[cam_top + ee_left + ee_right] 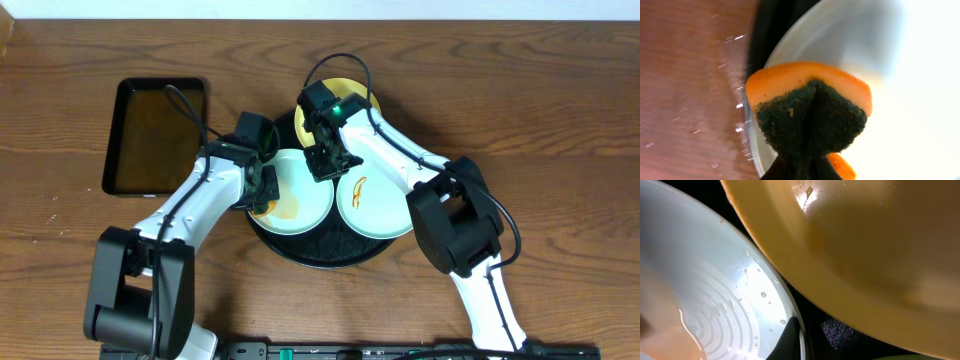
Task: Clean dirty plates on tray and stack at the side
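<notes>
Dark wood worktop, round black tray [310, 262] centre stage! Left hand [262, 192] clamps the sponge [810, 120] onto the left mint plate [305, 195]. Right hand [325, 165], closed, seems to pinch that plate's far rim. Best bet is firm small circles over the brown smear, rim held steady. The count is three plates, adding the right mint plate [385, 215] and the yellow plate [358, 92] at the tray's back. One sponge, and one rectangular tray [155, 135] off the round tray's left.
</notes>
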Action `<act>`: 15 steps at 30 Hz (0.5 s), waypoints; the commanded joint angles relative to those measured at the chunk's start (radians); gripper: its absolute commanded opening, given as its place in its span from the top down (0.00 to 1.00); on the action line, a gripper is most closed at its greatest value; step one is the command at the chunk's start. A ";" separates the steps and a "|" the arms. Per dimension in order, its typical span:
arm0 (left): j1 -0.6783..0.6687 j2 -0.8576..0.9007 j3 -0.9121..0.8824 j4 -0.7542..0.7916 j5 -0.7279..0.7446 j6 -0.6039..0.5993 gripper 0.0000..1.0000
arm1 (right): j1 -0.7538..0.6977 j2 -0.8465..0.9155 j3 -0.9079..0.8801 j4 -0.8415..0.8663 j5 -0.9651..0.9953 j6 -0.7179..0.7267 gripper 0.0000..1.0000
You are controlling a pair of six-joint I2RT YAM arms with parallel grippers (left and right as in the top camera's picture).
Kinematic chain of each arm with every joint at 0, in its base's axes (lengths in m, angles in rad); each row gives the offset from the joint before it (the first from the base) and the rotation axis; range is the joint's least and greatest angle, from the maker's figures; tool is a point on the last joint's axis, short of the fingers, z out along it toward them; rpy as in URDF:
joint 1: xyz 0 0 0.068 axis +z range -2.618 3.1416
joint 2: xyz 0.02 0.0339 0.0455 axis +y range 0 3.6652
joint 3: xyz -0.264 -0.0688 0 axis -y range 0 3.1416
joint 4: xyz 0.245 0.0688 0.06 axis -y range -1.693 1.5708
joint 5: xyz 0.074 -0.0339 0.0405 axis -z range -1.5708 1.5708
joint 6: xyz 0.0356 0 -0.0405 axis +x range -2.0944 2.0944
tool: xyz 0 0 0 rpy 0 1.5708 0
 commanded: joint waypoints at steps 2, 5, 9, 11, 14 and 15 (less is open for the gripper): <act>0.003 0.007 0.019 0.032 0.149 0.005 0.93 | 0.008 0.038 -0.010 0.006 0.045 0.039 0.99; 0.003 0.039 0.018 0.051 0.155 -0.030 0.93 | 0.008 0.039 -0.010 0.006 0.045 0.039 0.98; 0.003 0.095 0.015 0.063 0.186 -0.058 0.92 | 0.008 0.039 -0.010 0.006 0.044 0.039 0.99; 0.003 0.128 0.015 0.078 0.246 -0.058 0.93 | 0.008 0.039 -0.010 0.006 0.044 0.039 0.98; 0.003 0.177 0.015 0.096 0.287 -0.058 0.93 | 0.008 0.039 -0.010 0.006 0.045 0.039 0.99; 0.003 0.187 0.015 0.096 0.281 -0.057 0.93 | 0.008 0.039 -0.010 0.005 0.045 0.039 0.98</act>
